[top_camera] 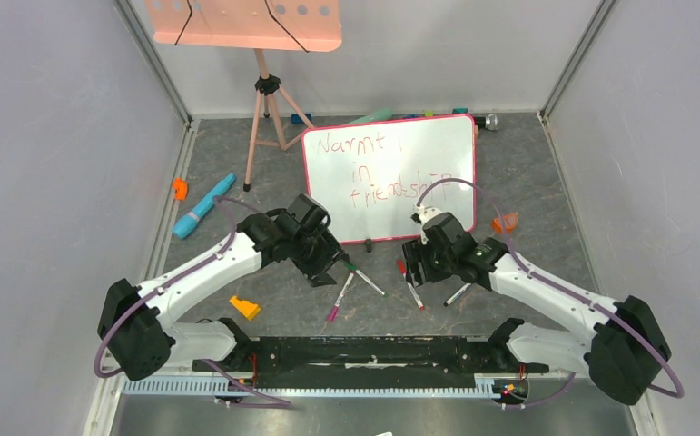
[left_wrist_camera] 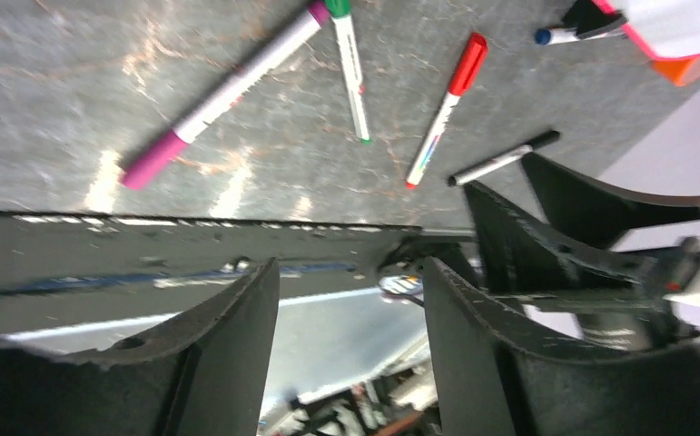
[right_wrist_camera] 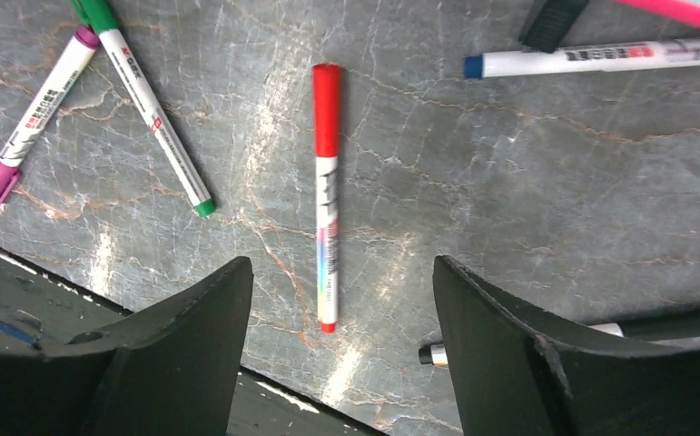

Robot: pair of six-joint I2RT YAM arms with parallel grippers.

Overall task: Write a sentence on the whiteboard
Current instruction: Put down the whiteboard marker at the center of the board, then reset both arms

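The whiteboard stands on the table beyond both arms, its pink rim and a black clip foot just showing in the right wrist view. The sentence is on it in thin red handwriting over three lines. A capped red marker lies loose on the table. My right gripper hovers open over the marker's lower end, touching nothing. My left gripper is also open and empty, held above the middle of the table, left of the red marker.
Purple, green, blue and black markers lie around the red one. A salmon perforated tray on a tripod stands back left. A teal object and orange pieces lie nearby. A black rail lines the near edge.
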